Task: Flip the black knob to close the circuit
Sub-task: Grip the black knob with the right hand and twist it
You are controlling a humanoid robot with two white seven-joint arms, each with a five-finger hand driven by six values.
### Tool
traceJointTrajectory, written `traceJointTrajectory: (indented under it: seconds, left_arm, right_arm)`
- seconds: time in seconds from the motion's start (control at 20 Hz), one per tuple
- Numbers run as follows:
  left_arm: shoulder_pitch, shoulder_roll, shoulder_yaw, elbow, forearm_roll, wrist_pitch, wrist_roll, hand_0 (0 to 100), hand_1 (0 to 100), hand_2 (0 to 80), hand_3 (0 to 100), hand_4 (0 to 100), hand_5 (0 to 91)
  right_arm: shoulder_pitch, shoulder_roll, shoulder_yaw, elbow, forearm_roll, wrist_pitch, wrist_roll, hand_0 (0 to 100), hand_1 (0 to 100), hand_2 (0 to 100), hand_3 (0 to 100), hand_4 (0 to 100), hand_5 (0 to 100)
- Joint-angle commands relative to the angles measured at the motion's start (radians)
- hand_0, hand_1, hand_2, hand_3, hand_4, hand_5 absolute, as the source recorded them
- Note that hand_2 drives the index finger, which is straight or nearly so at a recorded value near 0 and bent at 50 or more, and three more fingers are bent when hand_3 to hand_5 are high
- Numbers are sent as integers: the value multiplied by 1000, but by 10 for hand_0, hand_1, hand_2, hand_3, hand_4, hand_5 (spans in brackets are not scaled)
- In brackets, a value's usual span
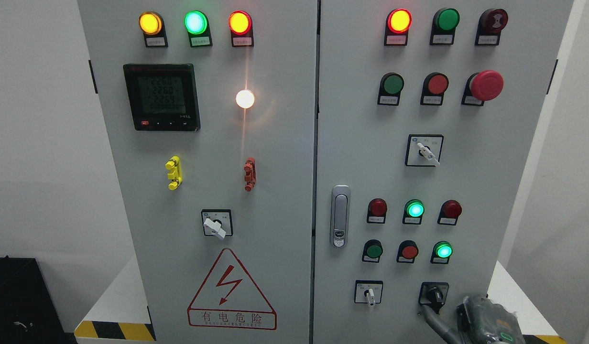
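On the grey steel cabinet (285,191), the left door carries three lit round lamps along the top: amber, green, red. Below them a black digital meter (161,97) reads 2260, 2260, 2259. A red-bordered lightning triangle (231,291) at 6 o'clock on that door reads 有电危险. Three white-handled selector switches show across both doors. The black rotary knob (436,295) sits at the right door's 5 o'clock corner, its long axis near vertical, handle pointing toward 5 o'clock. The right hand (430,317) rises from the lower right, one grey finger touching just beneath the knob; whether it grips cannot be told.
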Motion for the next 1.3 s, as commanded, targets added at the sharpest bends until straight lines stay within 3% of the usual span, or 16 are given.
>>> traceJointTrajectory:
  seconds: [0.0, 1.25]
  left_arm:
    - [0, 0, 0, 0, 0, 0, 1, 120, 556, 0, 0, 0, 0]
    - [0, 0, 0, 0, 0, 0, 1, 120, 556, 0, 0, 0, 0]
  right_arm:
    - [-7, -2, -22, 18, 1, 1, 1, 0, 0, 900, 1000, 923, 917]
    - [-13, 0, -51, -13, -10, 0, 4, 0, 0, 897, 1000, 920, 910]
